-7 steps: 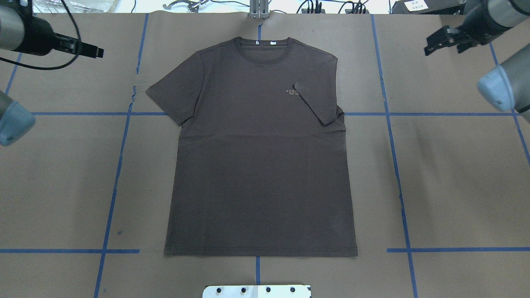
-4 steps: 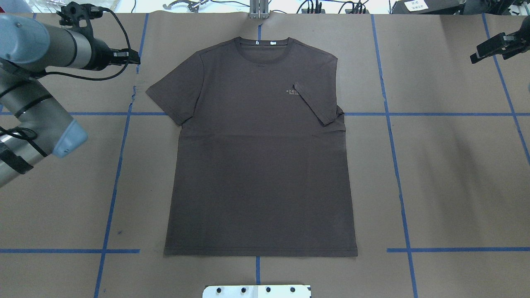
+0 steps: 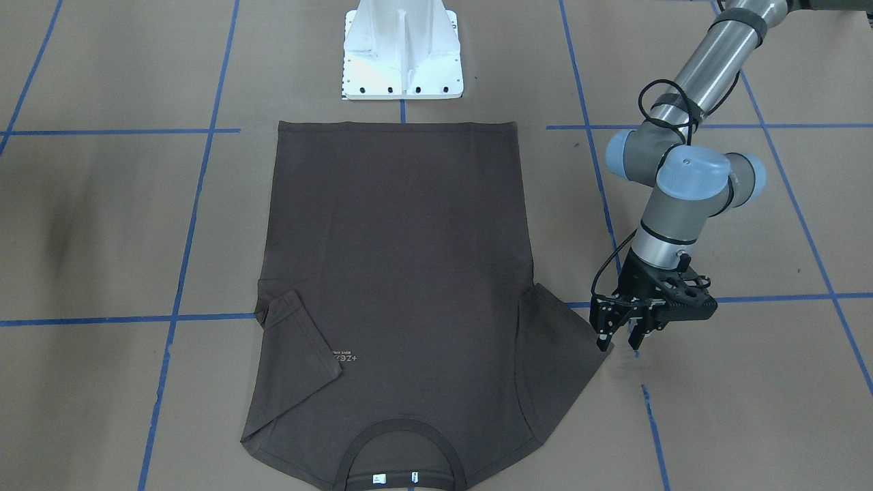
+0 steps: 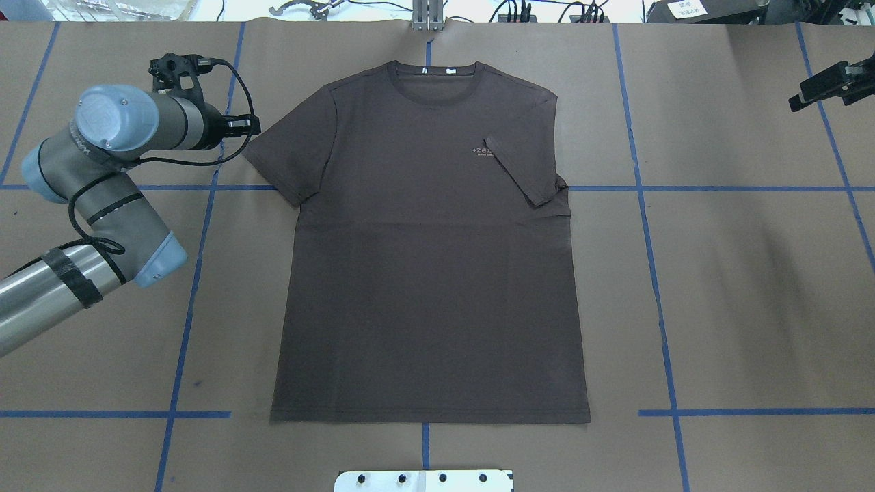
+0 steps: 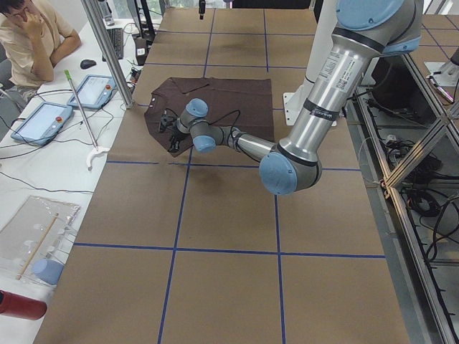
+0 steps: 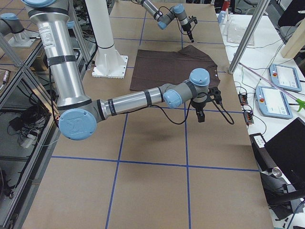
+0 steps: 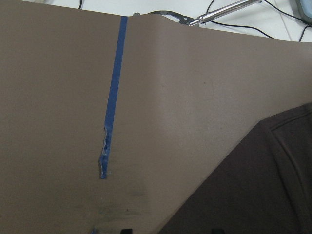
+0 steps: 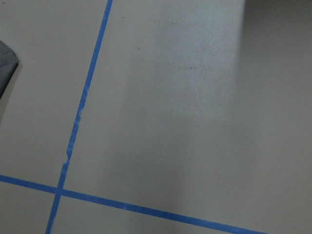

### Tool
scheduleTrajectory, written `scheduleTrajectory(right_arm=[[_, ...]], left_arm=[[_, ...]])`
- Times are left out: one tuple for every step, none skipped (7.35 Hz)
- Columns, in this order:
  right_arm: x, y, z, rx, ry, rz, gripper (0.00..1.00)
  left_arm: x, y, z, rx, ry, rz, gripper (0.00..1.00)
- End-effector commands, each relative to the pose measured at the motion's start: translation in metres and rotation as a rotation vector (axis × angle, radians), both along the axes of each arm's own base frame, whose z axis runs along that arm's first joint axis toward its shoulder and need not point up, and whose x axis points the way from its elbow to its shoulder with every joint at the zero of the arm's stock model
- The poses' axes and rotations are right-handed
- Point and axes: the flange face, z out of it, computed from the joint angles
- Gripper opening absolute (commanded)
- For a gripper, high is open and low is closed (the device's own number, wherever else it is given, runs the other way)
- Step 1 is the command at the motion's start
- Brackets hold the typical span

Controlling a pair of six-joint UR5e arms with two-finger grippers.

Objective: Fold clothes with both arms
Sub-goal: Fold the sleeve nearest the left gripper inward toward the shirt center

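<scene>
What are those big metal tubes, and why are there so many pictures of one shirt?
They are two robot arms, each ending in a two-fingered hand. Cameras watch from above, from the front, from both table ends and from each wrist. A dark brown T-shirt lies flat on the brown table, one sleeve folded onto its chest. The left hand is open beside the other sleeve, holding nothing. The right hand hangs far from the shirt.

- Brown surface (image 4: 752, 273), marked into a grid by blue tape (image 4: 652, 273); one strip is torn at its end.
- Person (image 5: 32, 43) seated at a white desk beside the surface, hand to face.
- Two tablets (image 5: 43, 120) on that desk.
- Metal post (image 5: 107, 54) at the surface's edge.
- Red cylinder (image 5: 18, 304) lying off the surface's near corner.
</scene>
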Motion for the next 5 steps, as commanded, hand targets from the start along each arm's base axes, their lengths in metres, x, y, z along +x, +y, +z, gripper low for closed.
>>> scheduleTrajectory(right_arm=[[0.0004, 0.0003, 0.0009, -0.001, 0.003, 0.002, 1.0], [0.0005, 0.0001, 0.0017, -0.003, 0.005, 0.002, 1.0], [0.0005, 0.0006, 0.0025, -0.004, 0.004, 0.002, 1.0], [0.0006, 0.0005, 0.0026, -0.004, 0.005, 0.002, 1.0], [0.0006, 0.0005, 0.0026, -0.004, 0.005, 0.002, 1.0]], left_arm=[[0.0207, 0.0014, 0.0161, -0.005, -0.017, 0.017, 0.62], [0.0261, 0.0055, 0.018, -0.006, -0.02, 0.027, 0.6], [0.0276, 0.0058, 0.0185, -0.006, -0.022, 0.03, 0.59], [0.0285, 0.0064, 0.0185, -0.005, -0.022, 0.032, 0.57], [0.0284, 0.0063, 0.0185, -0.004, -0.023, 0.031, 0.47]])
